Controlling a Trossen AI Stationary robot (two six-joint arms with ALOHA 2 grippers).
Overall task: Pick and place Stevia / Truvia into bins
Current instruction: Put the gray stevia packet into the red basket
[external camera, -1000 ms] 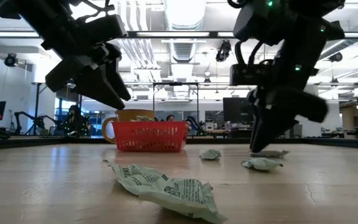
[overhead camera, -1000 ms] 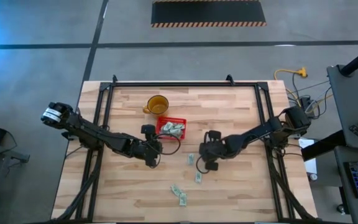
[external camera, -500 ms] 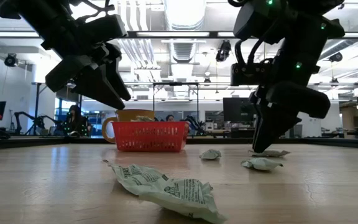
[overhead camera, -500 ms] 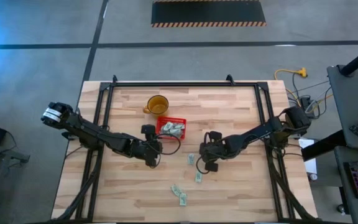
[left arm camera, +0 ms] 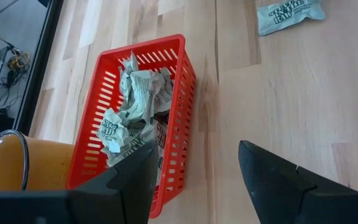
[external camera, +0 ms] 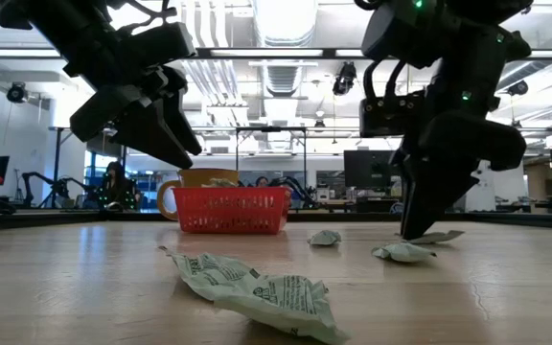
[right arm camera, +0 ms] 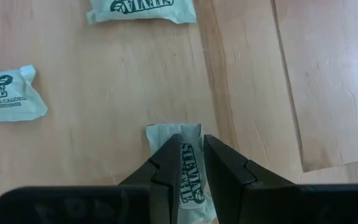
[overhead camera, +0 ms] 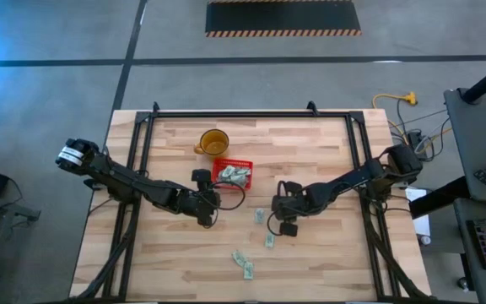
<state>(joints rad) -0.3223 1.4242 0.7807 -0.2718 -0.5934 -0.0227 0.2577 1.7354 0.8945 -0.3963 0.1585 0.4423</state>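
Sachets (left arm camera: 137, 102) crumpled inside red basket (left arm camera: 178, 124)

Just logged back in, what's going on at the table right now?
The robot is sorting sweetener sachets into the red basket, which already holds several crumpled ones. The right gripper is down at the tabletop, its slightly open fingers just over one sachet, with others lying loose nearby. The left gripper hangs open beside the basket, holding nothing. The amber cup stands just behind the basket.
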